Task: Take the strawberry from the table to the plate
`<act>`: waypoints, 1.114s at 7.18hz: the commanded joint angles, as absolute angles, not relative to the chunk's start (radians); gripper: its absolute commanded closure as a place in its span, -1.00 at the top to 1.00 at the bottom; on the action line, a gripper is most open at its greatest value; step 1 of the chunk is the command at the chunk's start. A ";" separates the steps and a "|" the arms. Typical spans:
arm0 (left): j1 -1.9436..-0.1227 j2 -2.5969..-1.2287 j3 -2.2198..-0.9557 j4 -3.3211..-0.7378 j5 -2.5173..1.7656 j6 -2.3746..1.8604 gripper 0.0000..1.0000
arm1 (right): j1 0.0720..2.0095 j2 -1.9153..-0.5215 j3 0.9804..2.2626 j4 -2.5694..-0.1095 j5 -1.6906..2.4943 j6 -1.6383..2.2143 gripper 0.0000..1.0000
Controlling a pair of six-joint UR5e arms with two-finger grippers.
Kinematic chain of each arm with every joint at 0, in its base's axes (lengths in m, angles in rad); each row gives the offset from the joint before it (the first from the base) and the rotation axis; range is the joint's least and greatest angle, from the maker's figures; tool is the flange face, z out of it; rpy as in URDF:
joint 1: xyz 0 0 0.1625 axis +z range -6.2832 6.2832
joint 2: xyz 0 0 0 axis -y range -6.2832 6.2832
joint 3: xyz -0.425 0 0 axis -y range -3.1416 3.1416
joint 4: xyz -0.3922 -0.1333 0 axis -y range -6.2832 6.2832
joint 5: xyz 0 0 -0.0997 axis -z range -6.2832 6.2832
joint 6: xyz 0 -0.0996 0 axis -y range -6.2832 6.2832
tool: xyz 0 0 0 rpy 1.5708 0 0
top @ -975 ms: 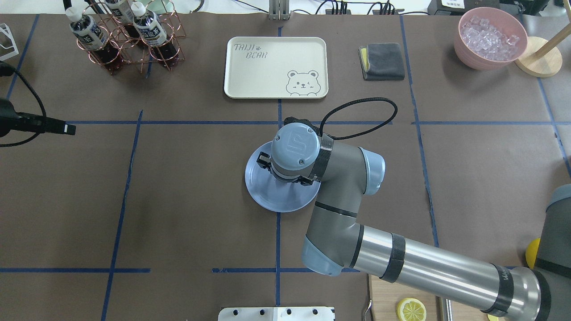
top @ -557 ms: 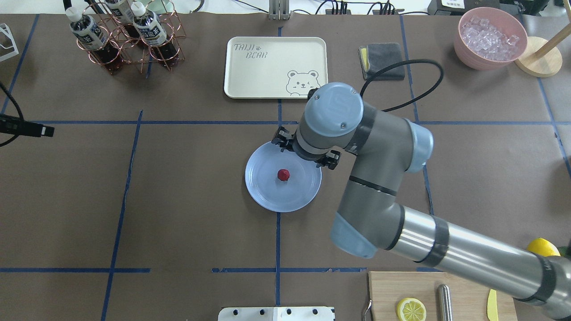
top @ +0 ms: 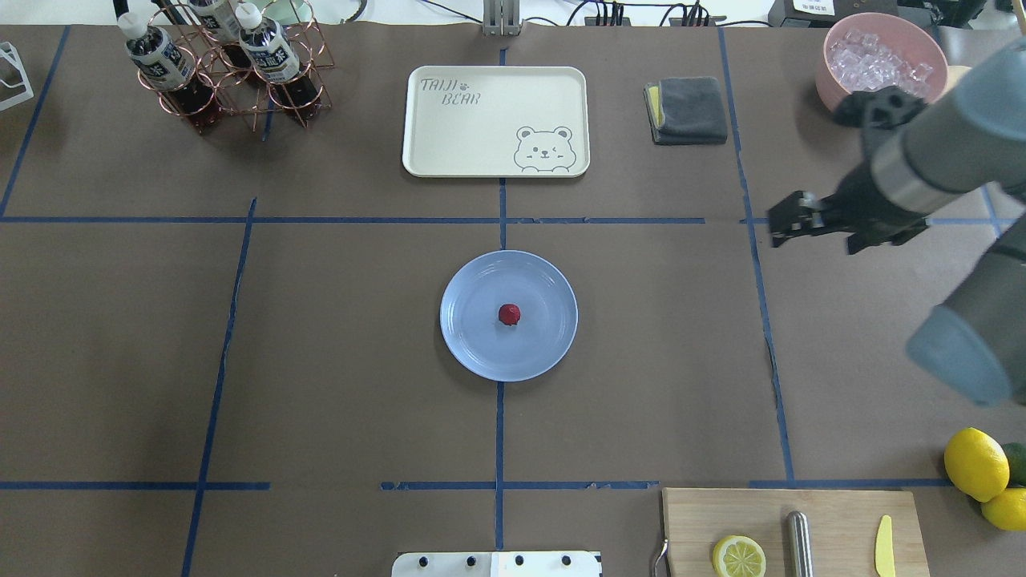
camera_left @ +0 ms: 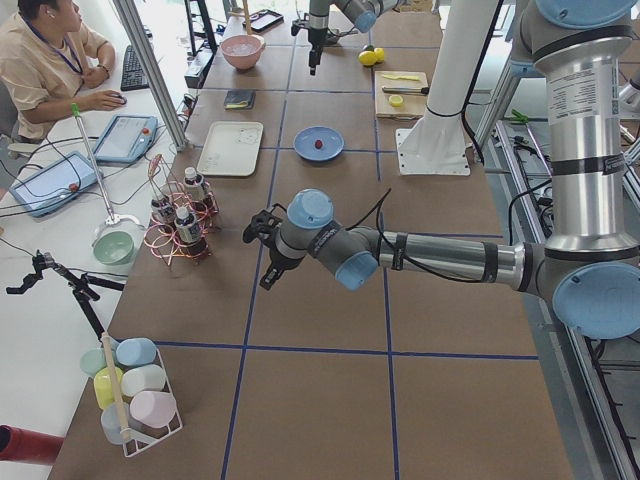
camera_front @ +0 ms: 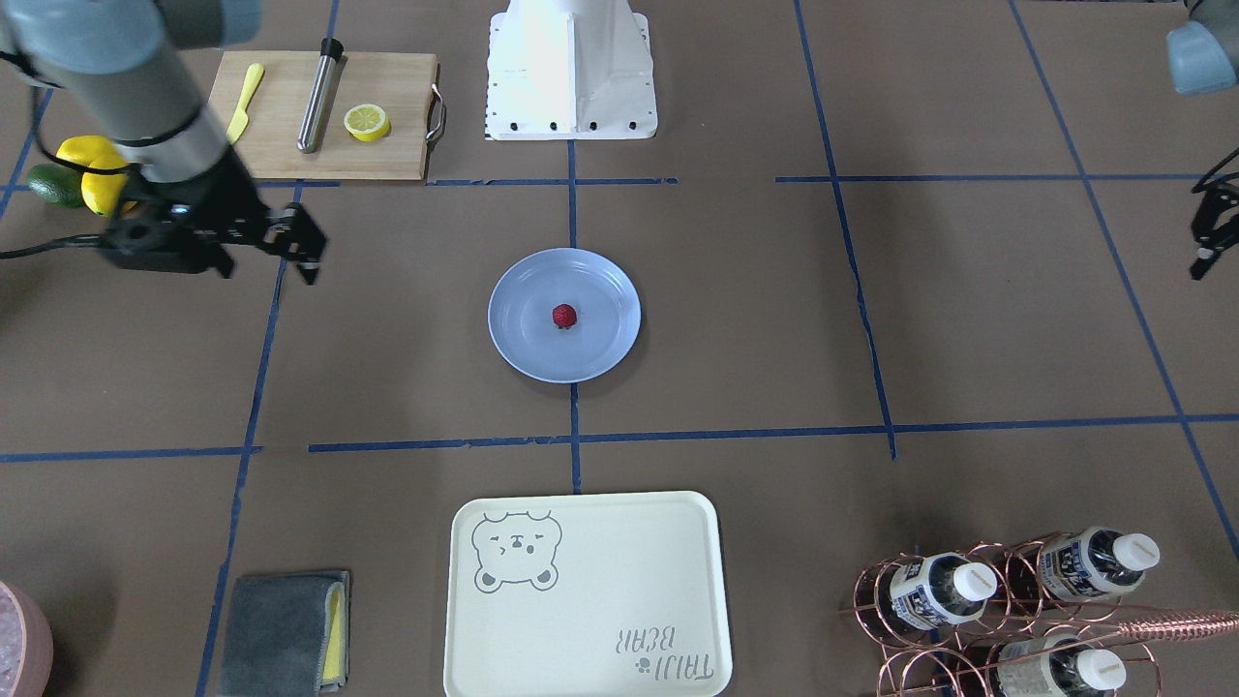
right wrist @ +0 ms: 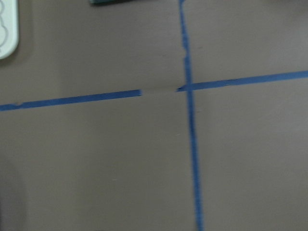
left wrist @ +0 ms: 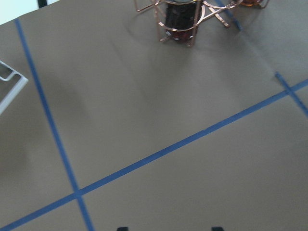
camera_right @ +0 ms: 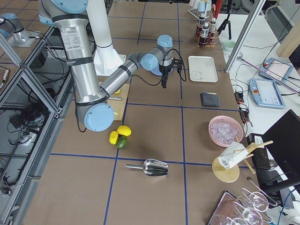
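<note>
Starting at the right pincer (top: 789, 222), I read it as hanging over bare table (top: 337, 361), with its fingers pointing nearly straight down. Its own camera shows only a crossing of blue tape lines (right wrist: 188, 87) beneath it and no fingertips, so I cannot tell how wide its jaws stand. Nothing shows between them in the outside views. Nearest to this pincer, ahead of it and away from the robot's base, are a folded grey cloth (top: 689, 110) and a pink bowl of ice (top: 882, 68). Neither concerns the task. Farther off, on the robot's left of the pincer and back toward the base, is the blue plate (top: 481, 344), well apart from the fingers. The strawberry (top: 509, 314) rests on the plate, close to its centre and clear of the rim. It is too small for me to read a long axis or which way its green top points. Farthest off is the left pincer (camera_front: 1205, 237), beyond the plate on the robot's left and outside the overhead view. Its two fingertips (left wrist: 122, 228) show at the bottom edge of its own camera, set wide apart with nothing between them. The right pincer is the nearer one to the berry. In my judgement the placement is done, so no approach toward the plate is called for.
</note>
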State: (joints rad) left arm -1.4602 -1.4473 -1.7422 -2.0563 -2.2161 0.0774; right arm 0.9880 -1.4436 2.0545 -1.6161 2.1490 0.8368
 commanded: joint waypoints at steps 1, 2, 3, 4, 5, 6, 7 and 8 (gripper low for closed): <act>-1.622 -1.526 -1.727 -1.744 -2.224 0.329 0.34 | 1.306 -1.642 2.013 -1.624 2.282 0.320 1.00; -1.643 -1.520 -1.735 -1.647 -2.296 0.331 0.45 | 1.403 -1.681 1.955 -1.624 2.290 0.129 1.00; -1.644 -1.503 -1.743 -1.625 -2.350 0.331 0.83 | 1.464 -1.710 1.889 -1.618 2.305 -0.012 1.00; -1.644 -1.479 -1.744 -1.626 -2.374 0.321 1.00 | 1.509 -1.710 1.840 -1.621 2.344 -0.105 1.00; -1.643 -1.480 -1.726 -1.626 -2.376 0.311 1.00 | 1.514 -1.718 1.841 -1.623 2.391 -0.103 1.00; -1.641 -1.477 -1.729 -1.626 -2.375 0.225 1.00 | 1.514 -1.718 1.844 -1.623 2.410 -0.095 1.00; -1.643 -1.448 -1.729 -1.628 -2.375 0.191 1.00 | 1.513 -1.710 1.842 -1.623 2.427 -0.068 1.00; -1.643 -1.427 -1.738 -1.628 -2.376 0.178 1.00 | 1.513 -1.704 1.842 -1.621 2.427 -0.019 1.00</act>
